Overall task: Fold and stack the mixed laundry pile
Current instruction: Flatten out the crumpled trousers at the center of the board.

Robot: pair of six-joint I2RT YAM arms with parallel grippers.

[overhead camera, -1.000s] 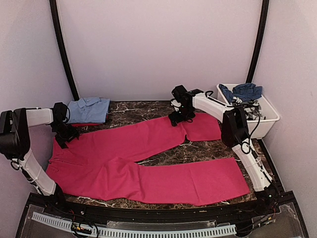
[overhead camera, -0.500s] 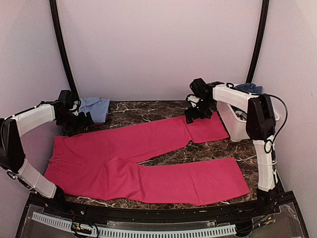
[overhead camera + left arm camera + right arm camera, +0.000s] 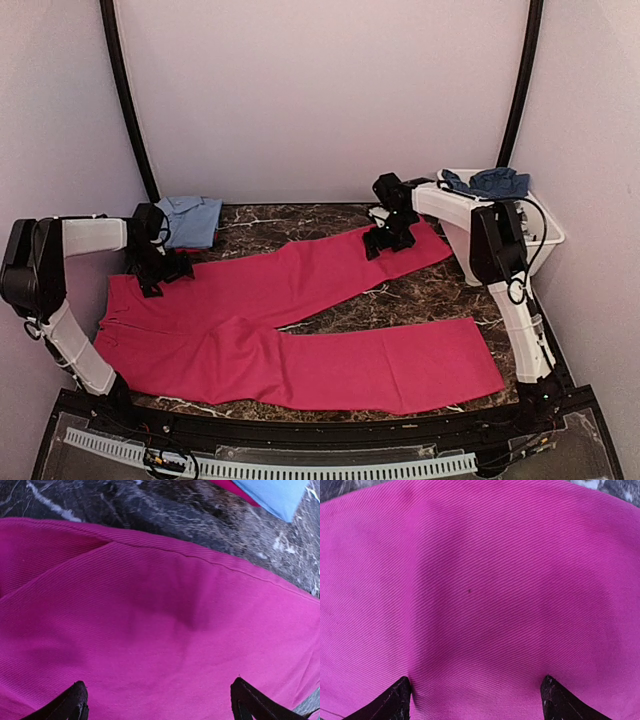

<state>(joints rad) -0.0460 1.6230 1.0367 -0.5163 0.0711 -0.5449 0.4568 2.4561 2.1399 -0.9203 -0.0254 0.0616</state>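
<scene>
Left tool (image 3: 160, 272) and right tool (image 3: 385, 240) both spread, empty, magenta trousers (image 3: 300, 330) flat on worktop (image 3: 400, 300) directly under each; best drop lower, pinch 1 cloth edge each, lift evenly to fold.

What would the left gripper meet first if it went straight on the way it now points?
The pink trousers: their cloth fills the view straight ahead of the open left gripper. How near the cloth is, I cannot tell.

We take this for a robot test cell in a lab: a dark marble bench (image 3: 300, 218) boxed in by plain white walls (image 3: 320, 90), black poles (image 3: 123, 100) at the far corners, and a left arm (image 3: 80, 236) and right arm (image 3: 497, 255) bolted at its near edge.
</scene>
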